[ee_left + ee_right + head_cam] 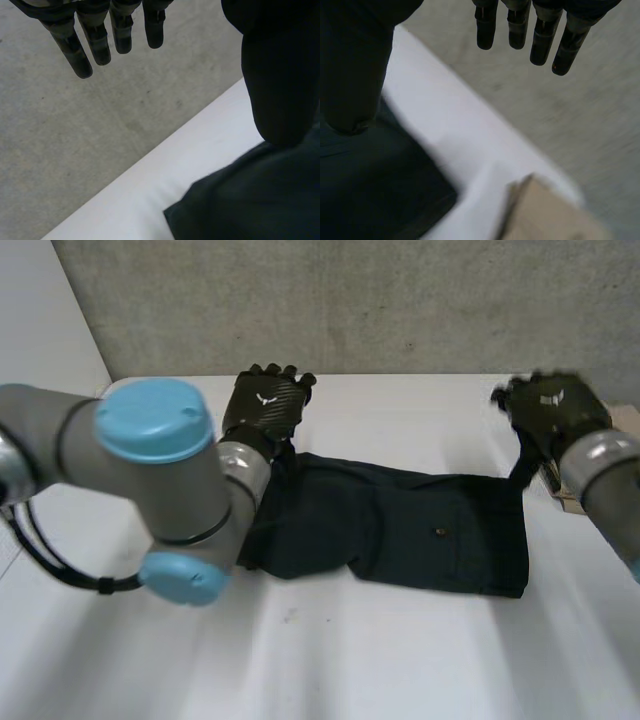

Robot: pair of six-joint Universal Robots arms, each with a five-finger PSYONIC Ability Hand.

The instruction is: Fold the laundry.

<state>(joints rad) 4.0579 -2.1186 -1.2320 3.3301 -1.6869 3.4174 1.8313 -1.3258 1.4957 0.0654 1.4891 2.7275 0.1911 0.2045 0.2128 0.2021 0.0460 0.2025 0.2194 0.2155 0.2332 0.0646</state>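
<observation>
My left hand [265, 400] hangs above the far edge of the dark blue garment [400, 525], over the end nearest my left arm [150, 470]. Its fingers [95, 42] are straight and a little spread, reaching out over the edge of the table [350, 660] toward the grey wall [400, 300] beyond them, and they hold nothing. The left thumb [280, 75] stands well apart from them and points down at the cloth, which lies just under its tip and runs on beneath my palm. I cannot tell whether the tip presses on the cloth.

My right hand [548, 408] is at the other far corner of the garment, also raised. Its fingers [542, 42] are straight too, loosely side by side, with bare table and wall past their tips. The right thumb [350, 75] is set wide of them and comes down to the cloth's edge. Its tip sits right at the fabric, but I cannot tell whether it touches. Nothing is pinched between this thumb and the fingers.

The garment lies flat on the table, stretched from one hand to the other, with most of it on the near side of both palms. A small button [438, 532] shows on it, nearer my right hand. A brown cardboard box [550, 215] sits just beside the garment's corner, on the outer side of my right hand.
</observation>
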